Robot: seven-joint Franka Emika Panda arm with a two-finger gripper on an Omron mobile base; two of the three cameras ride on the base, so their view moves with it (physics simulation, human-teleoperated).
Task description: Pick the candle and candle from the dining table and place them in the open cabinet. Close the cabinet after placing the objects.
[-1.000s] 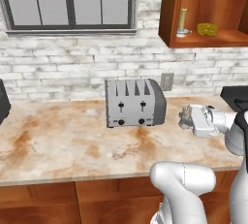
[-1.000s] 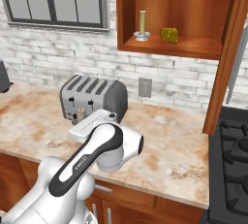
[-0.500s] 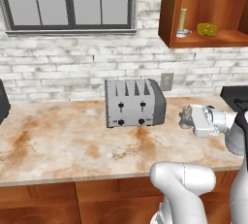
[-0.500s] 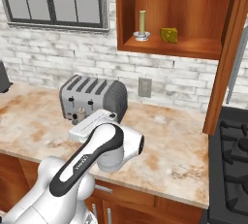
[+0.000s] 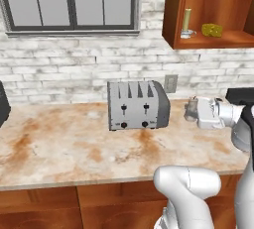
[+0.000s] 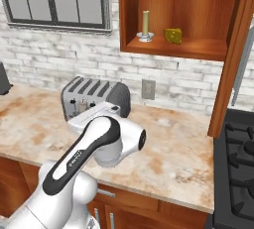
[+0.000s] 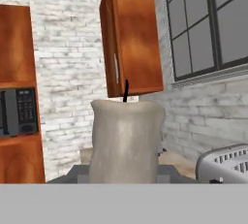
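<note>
A: The gripper has risen a little since a second ago; it is still hanging over the stone counter, right of the toaster.

B: What are the fingers doing?

A: They are pinching the stubby grey candle, wick upward.

B: And the other one?

A: The olive taper candle is standing in the open cabinet, just beside a yellow wedge. Its door is hanging open.

Even, bright, soft-edged rendered light
</note>
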